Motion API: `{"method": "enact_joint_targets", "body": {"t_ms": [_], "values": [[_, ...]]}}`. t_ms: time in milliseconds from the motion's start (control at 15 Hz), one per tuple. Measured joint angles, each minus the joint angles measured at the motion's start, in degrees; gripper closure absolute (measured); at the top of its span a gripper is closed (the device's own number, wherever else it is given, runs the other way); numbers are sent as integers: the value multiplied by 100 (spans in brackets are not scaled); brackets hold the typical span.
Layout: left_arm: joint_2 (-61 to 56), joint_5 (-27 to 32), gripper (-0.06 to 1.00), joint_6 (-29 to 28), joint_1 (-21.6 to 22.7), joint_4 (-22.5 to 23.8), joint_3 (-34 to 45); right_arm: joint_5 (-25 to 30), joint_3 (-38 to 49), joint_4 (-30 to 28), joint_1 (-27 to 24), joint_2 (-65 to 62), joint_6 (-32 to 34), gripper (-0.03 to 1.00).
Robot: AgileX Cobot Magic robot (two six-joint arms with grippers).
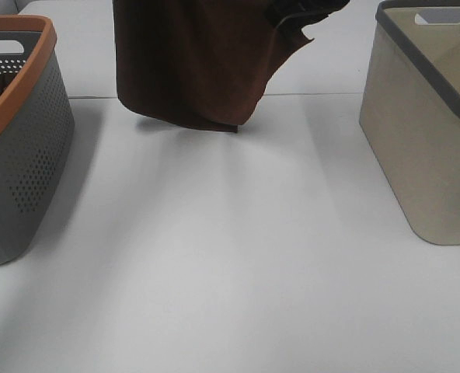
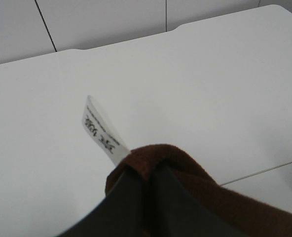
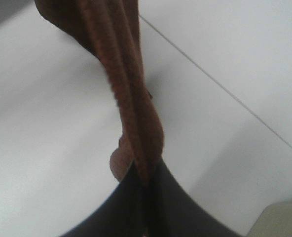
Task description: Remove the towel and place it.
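free: table (image 1: 230, 264) middle | sides: grey basket (image 1: 28, 155), beige basket (image 1: 424, 148) | far: towel (image 1: 191, 62), seemingly hanging

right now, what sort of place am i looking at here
Probably a robot test bench staged for laundry sorting, not a home. A white table holds a grey perforated basket and a beige basket, and the left end effector and right end effector hold a brown towel up between them.

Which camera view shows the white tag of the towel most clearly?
The left wrist view: the white tag sticks out of the towel beside the left gripper, its print visible. The exterior high and right wrist views show only brown cloth, no tag.
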Motion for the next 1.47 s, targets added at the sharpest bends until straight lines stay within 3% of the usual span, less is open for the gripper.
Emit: {"method": "enact_joint_targets", "body": {"t_ms": [133,267,533,733,867,1000,1267,1467], "values": [[0,212,94,6,0,-29,0,-11,0,-699,6,6,808,97],[0,481,94,17,0,-80,0,-476,0,-1604,6,6,1719,97],[34,544,94,17,0,-97,0,-1387,0,-2269,6,6,2298,97],[206,92,94,23,0,86,0,-2068,0,-3037,6,40,2825,97],[476,-819,94,34,0,350,0,-2722,0,-4200,6,241,3701,97],[596,-1461,94,11,17,911,0,-3243,0,-4721,-69,430,4177,97],[625,-1644,94,-676,80,1106,0,-3535,0,-4864,-315,573,4853,97],[676,-814,94,-1014,52,814,0,-3231,0,-4475,-315,573,4962,97]]}}
